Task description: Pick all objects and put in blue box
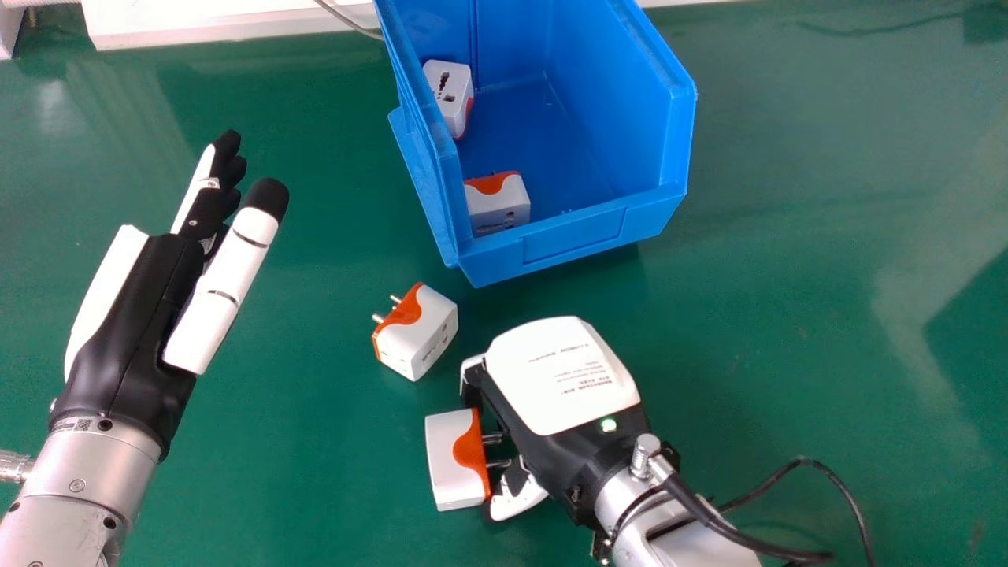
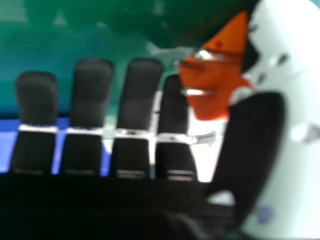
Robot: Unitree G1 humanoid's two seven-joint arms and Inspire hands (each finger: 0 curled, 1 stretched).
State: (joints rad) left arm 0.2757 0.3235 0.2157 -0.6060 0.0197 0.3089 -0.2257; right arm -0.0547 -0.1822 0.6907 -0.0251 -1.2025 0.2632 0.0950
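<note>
In the head view, my right hand [image 1: 563,394] is palm down, mostly closed, beside a white and orange adapter [image 1: 453,465] whose prongs point toward the palm. In the right hand view, that adapter's orange face [image 2: 215,100] lies between the fingers and thumb of my right hand [image 2: 255,145]; whether they touch it is unclear. A second adapter [image 1: 417,335] rests on the table, up and left of the right hand. The blue box [image 1: 575,244] holds a near adapter [image 1: 498,206] and a farther adapter [image 1: 450,94]. My left hand [image 1: 157,299] is open and empty at the left.
The green table [image 1: 787,276] extends around the box. A white object [image 1: 220,20] runs along the far edge, with a thin cable near the box. A black cable [image 1: 835,488] loops beside the right forearm.
</note>
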